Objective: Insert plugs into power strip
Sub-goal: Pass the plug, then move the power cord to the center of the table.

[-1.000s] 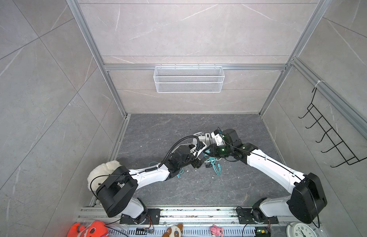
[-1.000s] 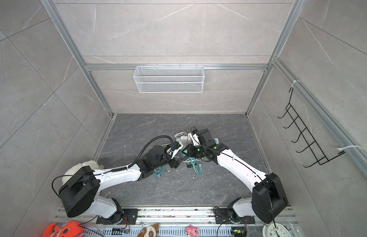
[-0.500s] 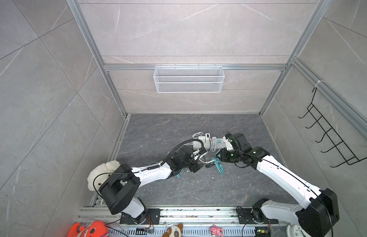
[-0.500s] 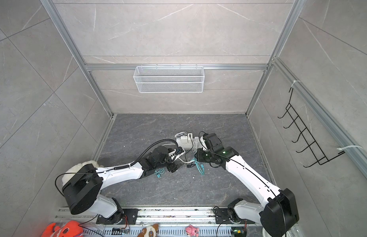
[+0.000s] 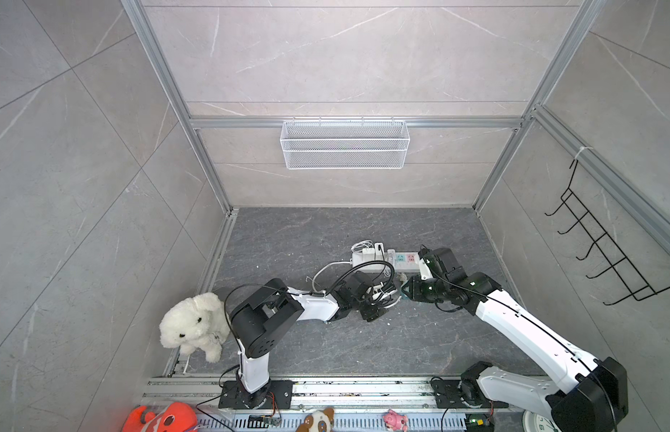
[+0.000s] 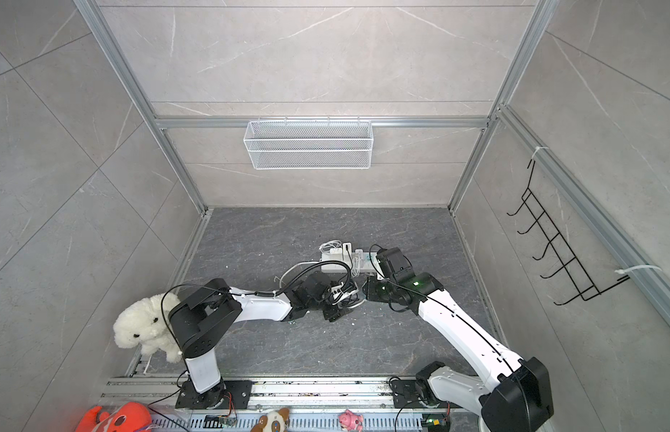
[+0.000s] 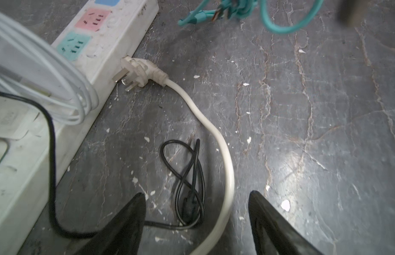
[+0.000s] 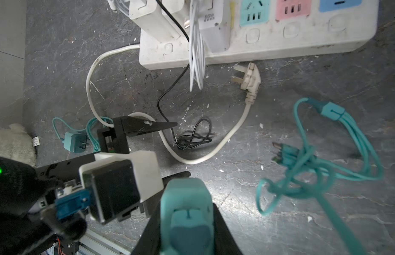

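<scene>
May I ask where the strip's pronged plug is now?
In the left wrist view the pronged plug lies on the floor beside the power strip, nearest its teal socket.

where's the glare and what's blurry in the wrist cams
Left wrist: bright glare patch on the floor, close-up white plug soft. Right wrist: similar floor glare; the held teal plug and dangling teal cable are blurred, power strip fairly sharp.

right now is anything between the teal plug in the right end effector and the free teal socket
Nothing visible blocks it. The teal plug, held in the right end effector, faces the power strip and its free teal socket; only the strip's pronged plug, its thick cord and a coiled thin black cable lie on the floor between.
</scene>
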Motion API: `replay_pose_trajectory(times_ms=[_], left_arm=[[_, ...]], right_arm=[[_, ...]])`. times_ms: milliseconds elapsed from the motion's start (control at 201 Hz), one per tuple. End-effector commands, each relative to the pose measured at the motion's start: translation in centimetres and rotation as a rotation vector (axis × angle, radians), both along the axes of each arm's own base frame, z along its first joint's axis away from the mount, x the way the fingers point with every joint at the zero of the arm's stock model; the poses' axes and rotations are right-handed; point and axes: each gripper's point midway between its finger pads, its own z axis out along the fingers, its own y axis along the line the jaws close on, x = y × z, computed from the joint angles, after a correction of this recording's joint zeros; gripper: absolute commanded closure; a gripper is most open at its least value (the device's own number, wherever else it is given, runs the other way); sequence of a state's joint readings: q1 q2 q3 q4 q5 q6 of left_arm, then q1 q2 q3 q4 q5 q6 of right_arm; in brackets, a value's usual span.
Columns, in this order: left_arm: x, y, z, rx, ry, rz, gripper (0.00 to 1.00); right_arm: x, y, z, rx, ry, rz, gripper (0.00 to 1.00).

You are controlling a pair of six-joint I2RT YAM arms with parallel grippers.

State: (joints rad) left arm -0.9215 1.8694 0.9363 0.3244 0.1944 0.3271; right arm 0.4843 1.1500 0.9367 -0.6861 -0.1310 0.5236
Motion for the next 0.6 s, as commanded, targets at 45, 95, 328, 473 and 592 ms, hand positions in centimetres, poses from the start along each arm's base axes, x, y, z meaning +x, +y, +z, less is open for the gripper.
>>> replay_pose_trajectory(times_ms=[45,95,328,473,592], left_arm=[[0.9,-1.8,0.9,-0.044,-0.044,-0.035,0.26],[1.0,-1.7,0.7,-0.039,-0.043,-0.031,0.26],[1.3,-0.7,-0.7,0.004,-0.056,0.000,0.40],[1.7,1.1,-1.4,0.031,-0.060,0.042,0.47],[2.2,2.8,-1.5,0.037,-0.053,0.077,0.49]], right_arm=[[0.2,-1.7,-0.2,-0.052,-0.006,-0.052,0.91],[0.6,-2.1,-0.3,-0.067,-0.007,-0.062,0.91],[4.9,-4.5,-1.7,-0.115,0.018,-0.136,0.91],[7.0,-8.3,-1.8,-0.196,0.019,-0.236,0.91],[8.3,-11.4,-1.4,-0.228,0.011,-0.319,0.91]])
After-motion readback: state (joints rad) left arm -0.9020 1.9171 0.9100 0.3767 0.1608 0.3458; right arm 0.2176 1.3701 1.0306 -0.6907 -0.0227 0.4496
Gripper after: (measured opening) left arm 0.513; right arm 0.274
